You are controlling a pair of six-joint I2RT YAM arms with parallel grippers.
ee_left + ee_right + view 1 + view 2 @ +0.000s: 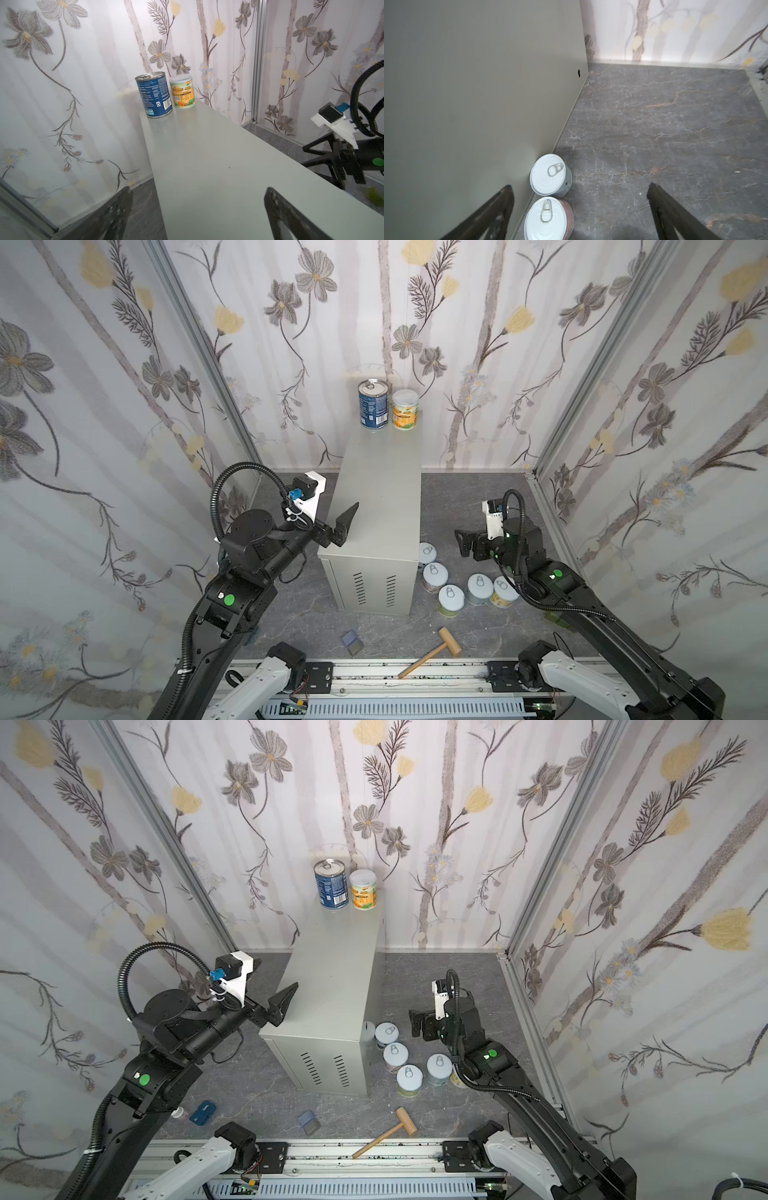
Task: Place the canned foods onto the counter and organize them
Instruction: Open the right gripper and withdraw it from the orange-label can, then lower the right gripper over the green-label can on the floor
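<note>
Both claws wide open and empty, left gripper (340, 526) by the counter (378, 489) near top edge, right gripper (460, 544) above five white-lidded cans (435, 571) crowded on the floor (469, 497) beside its wall, blue can (372, 404) and orange-label can (406, 409) up top: a descending finger could topple neighbours.

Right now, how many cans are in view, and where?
7. The blue can and orange-label can stand at the far end of the counter; five floor cans cluster beside its near right corner. More could hide behind it.
</note>
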